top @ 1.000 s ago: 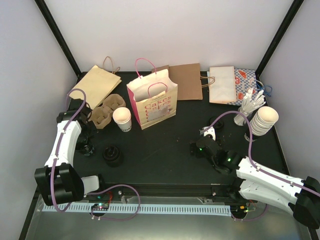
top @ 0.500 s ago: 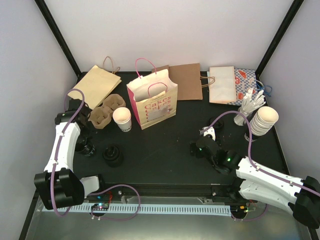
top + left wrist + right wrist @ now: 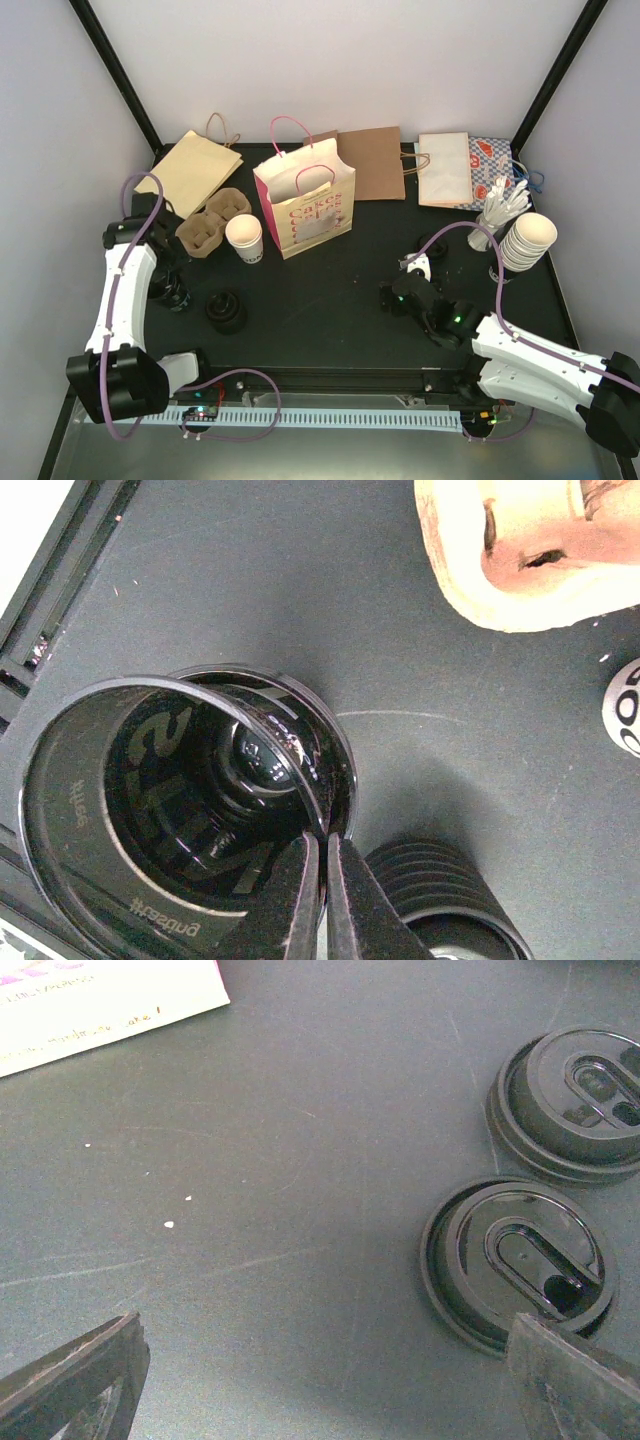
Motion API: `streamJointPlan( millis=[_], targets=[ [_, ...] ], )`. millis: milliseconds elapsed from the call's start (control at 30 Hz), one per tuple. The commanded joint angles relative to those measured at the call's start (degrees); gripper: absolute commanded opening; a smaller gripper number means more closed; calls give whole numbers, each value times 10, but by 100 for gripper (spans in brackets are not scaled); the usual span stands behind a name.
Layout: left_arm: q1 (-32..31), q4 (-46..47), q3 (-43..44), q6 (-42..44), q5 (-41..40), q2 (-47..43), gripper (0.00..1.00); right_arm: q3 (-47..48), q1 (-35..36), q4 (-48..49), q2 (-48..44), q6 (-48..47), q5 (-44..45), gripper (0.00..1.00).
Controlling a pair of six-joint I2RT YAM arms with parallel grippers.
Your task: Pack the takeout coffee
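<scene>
Table: black. The bare stretch lies in front of the pink bag.
Pink bag: cream paper with pink sides, print and handles. It stands upright with its mouth open, toward the back of the table near the middle.
Flat bags: a tan bag lies flat behind and to the left of the pink bag. A brown bag lies just behind and to its right, and a white bag lies further right.
Left gripper: it sits to the left of the pink bag and nearer the arm bases. Its jaws are clenched on the rim of a held plastic cup, which is black and tilted up over another cup beneath it.
Right gripper: it sits to the right of the pink bag and nearer the bases. Its fingers are spread wide with nothing between them, low over the table.
Cup stack: nested cream cups, leaning, far to the right of the pink bag.
Cup carrier: brown pulp, left of the pink bag.
Takeout coffee: it stands upright and uncovered just beside the pink bag's left front corner, between the bag and the cup carrier. It is outside the bag.
Lid stack: black, in front of the pink bag and to its left.
Loose lids: two, flat on the table by one of the right gripper's fingers.
</scene>
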Motion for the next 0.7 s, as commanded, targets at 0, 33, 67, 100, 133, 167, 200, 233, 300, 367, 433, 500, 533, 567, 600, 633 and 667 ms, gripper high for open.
streamJointPlan(
  millis=[0,33,67,100,133,167,200,233,300,367,433,500,533,567,600,633,667],
  targets=[
    [0,-41,51,-7,-12,-15,2,14,-3,10,1,7,11,100],
    [-1,-48,60,-8,-16,-16,2,14,-3,10,2,7,11,100],
    [-1,-57,71,-10,-21,-18,2,14,-3,10,2,7,11,100],
    [-1,-65,82,-12,-26,-19,2,14,-3,11,2,7,10,100],
    [-1,-73,91,-14,-30,-21,1,14,-2,11,2,7,10,100],
    [-2,-80,101,-15,-33,-23,2,14,-3,11,3,7,9,100],
    [-2,-88,110,-16,-36,-24,2,15,-3,11,4,7,9,100],
    [-3,-97,121,-18,-39,-25,1,15,-2,11,4,6,9,100],
    [-3,-115,141,-19,-42,-28,2,15,-3,11,6,6,8,100],
    [-4,-133,164,-19,-43,-33,2,16,-2,10,7,7,8,100],
    [-3,-150,189,-20,-42,-39,2,16,-3,10,7,7,8,100],
    [-4,-162,221,-18,-36,-45,2,16,-3,10,7,7,8,100],
    [-4,-167,235,-16,-31,-50,2,16,-3,10,7,7,8,100],
    [-3,-170,247,-15,-26,-55,2,16,-3,10,7,7,8,100],
    [-4,-174,260,-14,-20,-58,2,16,-2,10,7,7,8,100],
    [-3,-177,272,-17,-16,-61,1,16,-3,10,7,7,8,100],
    [-3,-177,278,-19,-11,-64,2,16,-3,10,8,7,8,100]
  ],
)
